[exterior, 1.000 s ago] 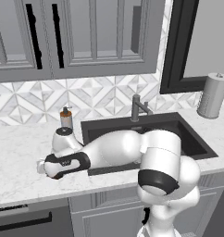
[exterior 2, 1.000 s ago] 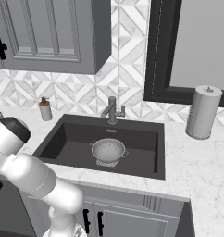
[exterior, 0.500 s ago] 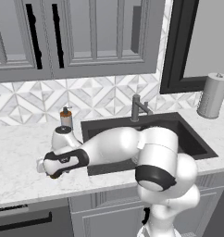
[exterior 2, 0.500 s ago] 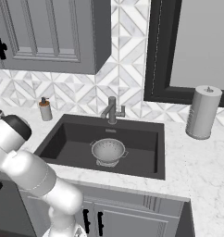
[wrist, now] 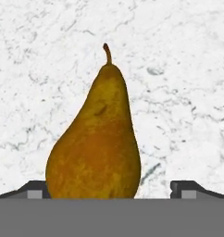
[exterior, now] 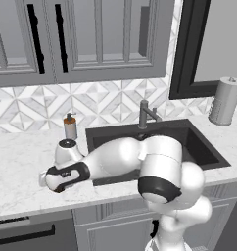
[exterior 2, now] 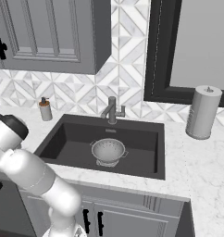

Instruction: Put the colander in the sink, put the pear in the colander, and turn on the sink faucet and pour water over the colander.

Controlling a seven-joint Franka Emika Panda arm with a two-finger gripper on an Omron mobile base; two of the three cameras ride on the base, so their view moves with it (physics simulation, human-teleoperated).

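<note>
The pear [wrist: 96, 143] is framed between the wide-spread gripper [wrist: 111, 189] fingertips on the counter [wrist: 188, 92]; the colander [exterior 2: 108, 151] is seated in the sink [exterior 2: 63, 139].

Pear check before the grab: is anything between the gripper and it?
Nothing visible. In the hand view the pear lies on the marble counter right ahead of the gripper, its wide end reaching between the two open fingertips.

We see a small soap bottle [exterior 2: 45, 109] standing on the white marble counter [exterior: 22, 162] by the patterned backsplash, and a paper towel roll [exterior 2: 203, 112] upright near the dark-framed window [exterior 2: 192, 46].
</note>
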